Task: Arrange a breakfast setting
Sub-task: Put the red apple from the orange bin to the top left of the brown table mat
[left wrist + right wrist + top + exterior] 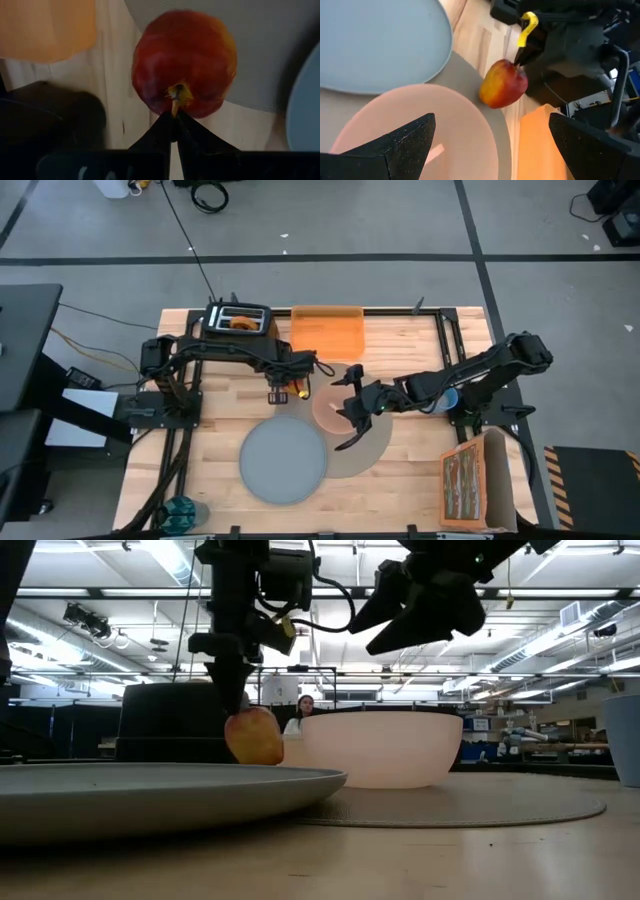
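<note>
A red apple (184, 60) (300, 392) hangs from my left gripper, which is shut on it, beside the far left edge of the grey-brown placemat (375, 448). The translucent pink bowl (333, 412) stands on the placemat. My right gripper (352, 420) hovers open and empty above the bowl, its fingers (405, 140) spread wide. A grey plate (285, 460) lies partly on the placemat's left side. A browned bagel (240, 322) sticks up out of a toaster at the far left. A blue cup (447, 398) stands under my right arm. The spoon is in the pink bowl. My left gripper pinches the apple's stem (175, 102) between its two fingertips (165, 125), coming from above and pointing down. The apple (253, 735) hangs upright below the fingers. I cannot tell whether its underside touches the table.
An orange bin stands at the far middle, beside the toaster (238, 320). A cardboard box (475, 480) stands at the near right. A teal object (183, 510) sits at the near left edge. A person (303, 710) is far off in the room.
</note>
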